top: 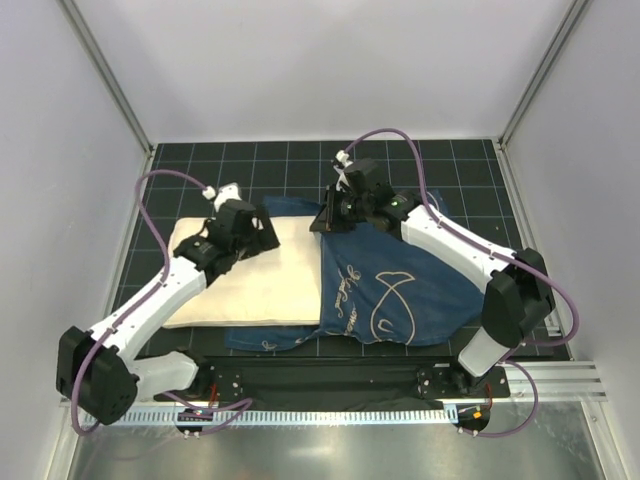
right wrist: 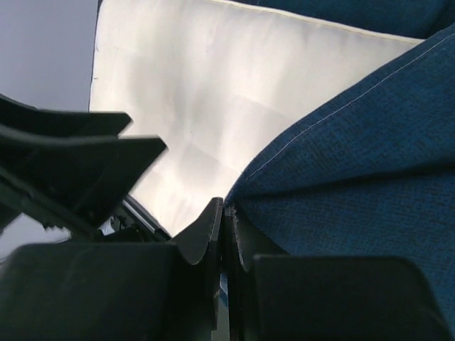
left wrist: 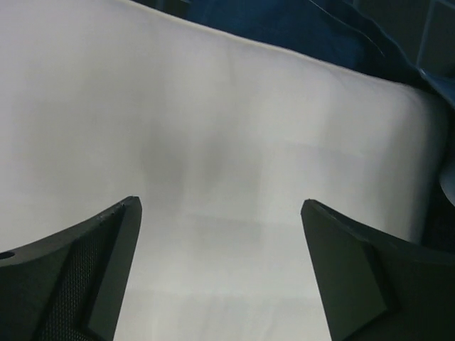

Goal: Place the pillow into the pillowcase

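Observation:
The cream-white pillow (top: 255,280) lies flat on the table's left half, its right end inside the navy pillowcase (top: 400,290), which covers the right half and shows white fish drawings. A strip of pillowcase also shows along the pillow's near edge. My left gripper (top: 262,232) is open, its jaws wide apart just above the pillow's far edge (left wrist: 220,177). My right gripper (top: 328,215) is shut on the pillowcase's upper hem (right wrist: 341,170) at the far opening, holding it lifted over the pillow (right wrist: 213,85). A sliver of blue cloth shows between its jaws.
The table is a black gridded mat (top: 250,160) enclosed by white walls with metal corner posts. Both arms carry purple cables (top: 400,150). A black rail (top: 330,385) with the arm bases runs along the near edge.

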Tool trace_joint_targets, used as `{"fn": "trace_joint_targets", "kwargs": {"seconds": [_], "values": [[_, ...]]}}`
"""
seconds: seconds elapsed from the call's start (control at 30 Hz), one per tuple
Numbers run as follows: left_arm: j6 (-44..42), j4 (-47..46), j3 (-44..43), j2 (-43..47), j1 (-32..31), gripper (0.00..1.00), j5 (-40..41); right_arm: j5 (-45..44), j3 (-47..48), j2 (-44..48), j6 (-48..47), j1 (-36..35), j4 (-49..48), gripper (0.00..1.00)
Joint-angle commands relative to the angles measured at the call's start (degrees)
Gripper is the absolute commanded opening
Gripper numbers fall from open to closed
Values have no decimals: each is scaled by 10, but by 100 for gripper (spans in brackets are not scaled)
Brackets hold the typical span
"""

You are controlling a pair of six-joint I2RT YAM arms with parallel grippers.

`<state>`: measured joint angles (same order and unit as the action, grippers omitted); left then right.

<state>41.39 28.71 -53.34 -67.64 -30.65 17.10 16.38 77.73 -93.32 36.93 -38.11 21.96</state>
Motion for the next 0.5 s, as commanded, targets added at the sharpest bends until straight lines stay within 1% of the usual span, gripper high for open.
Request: {"fn": "trace_joint_targets", "kwargs": {"seconds": [0.0, 0.07, 0.1, 0.2, 0.23, 0.3, 0.33, 0.43, 0.47], "values": [[-12, 52, -16, 19, 114, 100, 35, -14, 8, -6, -14, -2, -9, 10], [-26, 64, -21, 34, 167, 100, 25, -14, 4, -12, -16, -3, -7, 11], [-29, 67, -24, 38, 218, 100, 22, -12, 2, -13, -16, -3, -7, 11], [-33, 68, -29, 38, 283, 100, 7, -15, -7, -13, -18, -3, -9, 11], [-29, 65, -26, 31, 329, 100, -4, -19, -9, -13, -20, -2, -8, 11], [-20, 48, -9, 24, 366, 100, -38, -18, -7, -13, -22, -2, -6, 11], [-16, 39, 1, 20, 404, 100, -45, -14, -4, -13, -23, -2, -5, 11], [0, -4, 43, 13, 465, 100, -85, -12, 4, -13, -26, -2, -3, 11], [9, -19, 53, 6, 476, 100, -94, -10, 5, -11, -27, -2, -3, 11]]}}
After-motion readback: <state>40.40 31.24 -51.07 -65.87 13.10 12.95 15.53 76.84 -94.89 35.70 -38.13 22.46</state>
